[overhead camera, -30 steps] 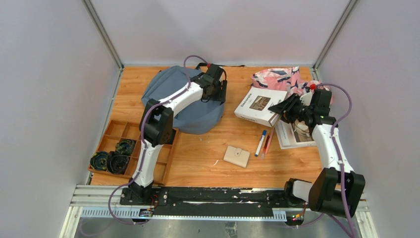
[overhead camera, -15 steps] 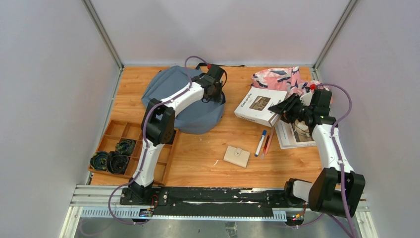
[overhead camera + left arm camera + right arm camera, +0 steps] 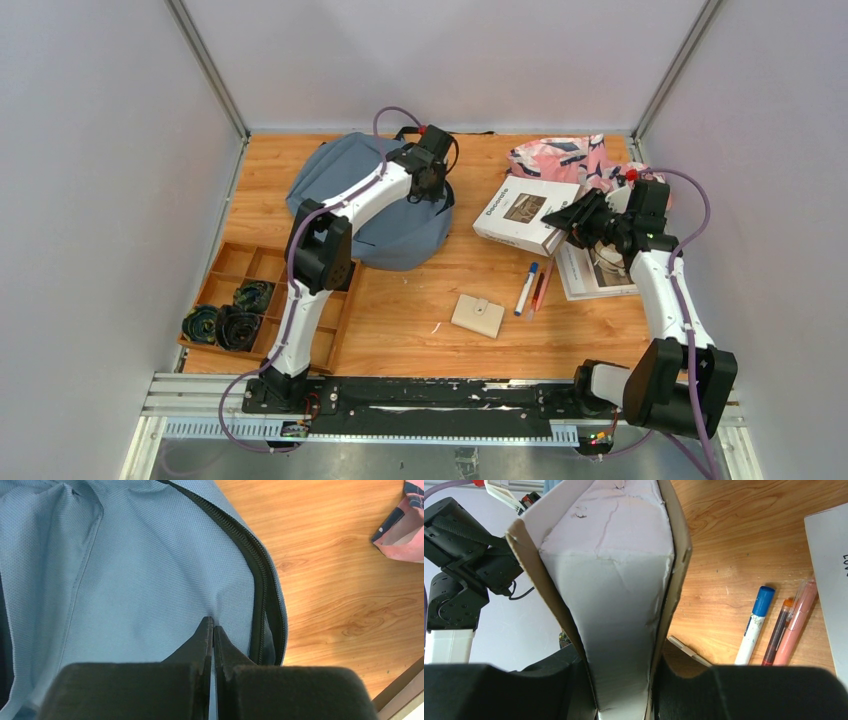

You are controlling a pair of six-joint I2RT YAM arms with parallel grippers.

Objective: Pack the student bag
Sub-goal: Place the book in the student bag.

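The student bag, grey-blue with a dark zipper seam, lies at the back left of the wooden table. My left gripper rests on the bag's right side, shut, with a fold of the blue fabric pinched between its fingertips just left of the zipper. My right gripper is shut on the near right edge of a thick white book, which it holds tilted off the table. In the right wrist view the book fills the space between the jaws.
A blue-capped marker and thin pens lie in the middle right, a beige wallet nearer the front. A pink patterned cloth sits at the back right, another closed book under the right arm. A wooden tray holds dark rolls at the left.
The left gripper's jaws have closed from open onto the bag's fabric. The right arm and the book have not moved.
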